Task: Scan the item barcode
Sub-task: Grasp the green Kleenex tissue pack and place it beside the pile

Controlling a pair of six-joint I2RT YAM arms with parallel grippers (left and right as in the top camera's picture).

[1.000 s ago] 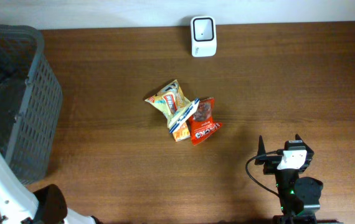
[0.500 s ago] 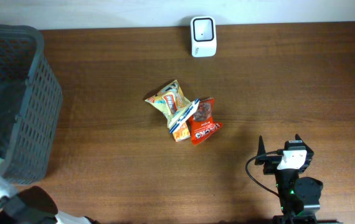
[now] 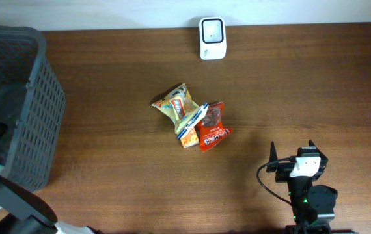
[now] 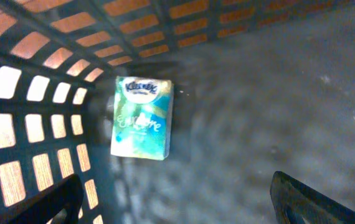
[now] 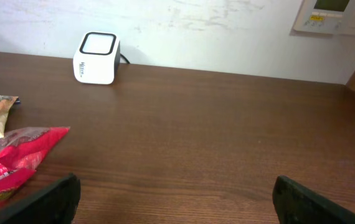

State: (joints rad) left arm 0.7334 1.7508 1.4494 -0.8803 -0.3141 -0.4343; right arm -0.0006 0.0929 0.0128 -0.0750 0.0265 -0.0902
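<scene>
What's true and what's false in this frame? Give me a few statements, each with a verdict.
1. The tissue pack lies inside the basket. True.
2. The left gripper is shut on the tissue pack. False: its jaws are open with nothing between them, and the pack lies loose on the basket floor.
3. The scanner stands at the far edge of the table, apart from the snacks. True.
4. The right gripper holds the red snack packet. False: the packet lies on the table, overlapping the yellow packet, and the right gripper is open and empty.
</scene>
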